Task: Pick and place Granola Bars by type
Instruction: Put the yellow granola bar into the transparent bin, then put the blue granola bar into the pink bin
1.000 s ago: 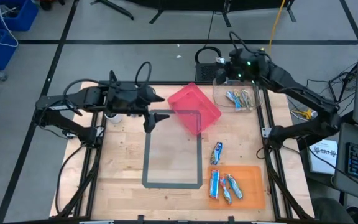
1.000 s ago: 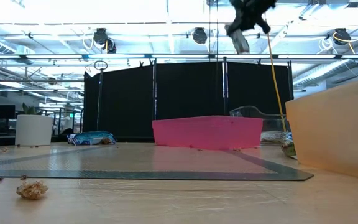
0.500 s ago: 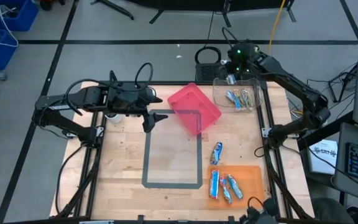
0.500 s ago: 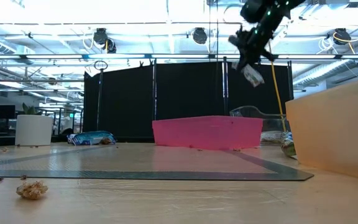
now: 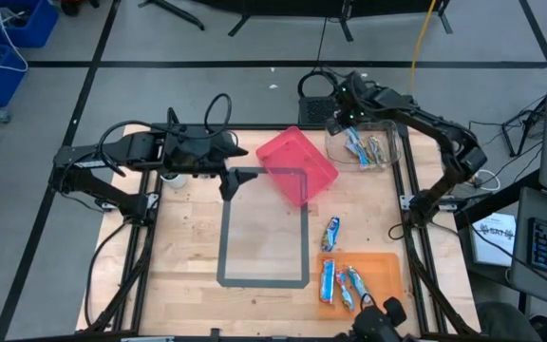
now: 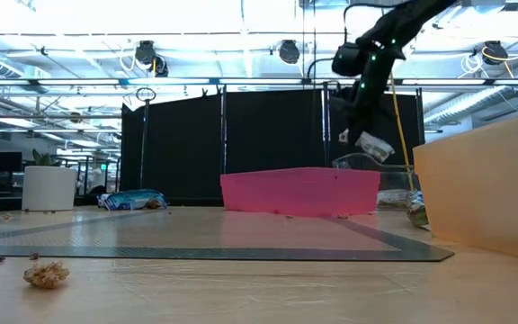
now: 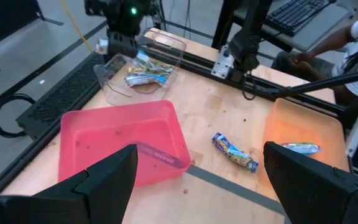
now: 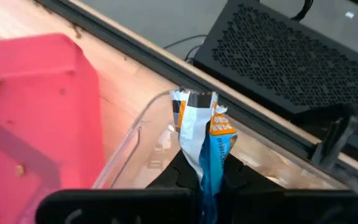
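Observation:
My right gripper [image 5: 336,121] is shut on a granola bar [image 8: 201,132] in a blue, silver and orange wrapper. It hangs above the far left corner of the clear container [image 5: 367,144], which holds a few more bars. More bars lie in the orange tray [image 5: 380,281], and two bars lie loose on the table. The pink tray [image 5: 297,165] rests tilted on the taped rectangle's far corner. My left gripper [image 7: 197,186] stands open above the table's left part, facing the pink tray [image 7: 123,140]. My right gripper pinches one end of the bar [image 8: 205,167] between its two fingers. The rest of the bar sticks out past the fingertips, with its crimped end [image 8: 194,99] farthest off. The fingers slant down. The bar [image 6: 373,144] is lifted clear above the clear container's rim.
A grey taped rectangle [image 5: 264,228] marks the table's middle. A white cup [image 6: 49,189] and a crumb [image 6: 48,274] show in the low view. A black perforated box [image 8: 291,56] sits beyond the table's far edge. A person sits beyond the orange tray [image 7: 353,37].
My right gripper has come down, tipping further downward, to the clear container's far left corner. It has stayed shut on the bar, which has travelled down with it.

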